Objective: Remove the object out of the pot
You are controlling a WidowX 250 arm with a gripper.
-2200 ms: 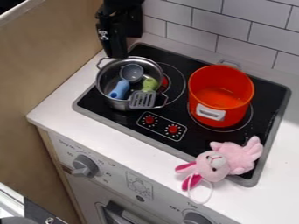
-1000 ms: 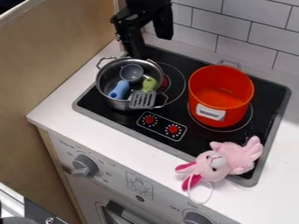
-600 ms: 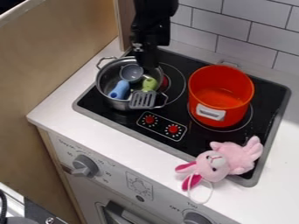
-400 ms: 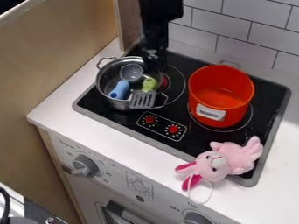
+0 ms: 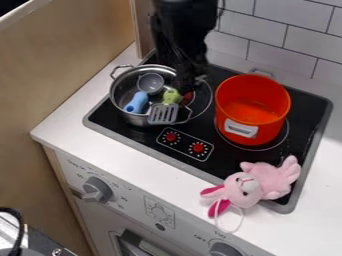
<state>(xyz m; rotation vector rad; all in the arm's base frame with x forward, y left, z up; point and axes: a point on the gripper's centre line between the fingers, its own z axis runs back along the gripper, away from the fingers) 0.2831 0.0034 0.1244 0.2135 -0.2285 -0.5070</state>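
Note:
The black gripper point(image 5: 188, 82) hangs at the right rim of the silver pot point(image 5: 121, 114), near the green handle; how its fingers stand is hard to make out. Inside the pot lie a grey ladle with a blue handle point(image 5: 137, 102) and a spatula with a green handle point(image 5: 172, 96). The spatula's grey slotted head point(image 5: 162, 114) rests over the pot's front rim. The ladle's round bowl point(image 5: 151, 83) is toward the back of the pot.
To the right on the black stove point(image 5: 125, 137) stands a tall orange-red pot point(image 5: 252, 104). A pink plush rabbit point(image 5: 257, 185) lies at the stove's front right corner. A wooden panel point(image 5: 67, 65) borders the left side, and a tiled wall point(image 5: 280, 32) is behind.
The arm has moved right from behind the silver pot to above its right rim. The pots, the utensils and the rabbit have stayed where they were.

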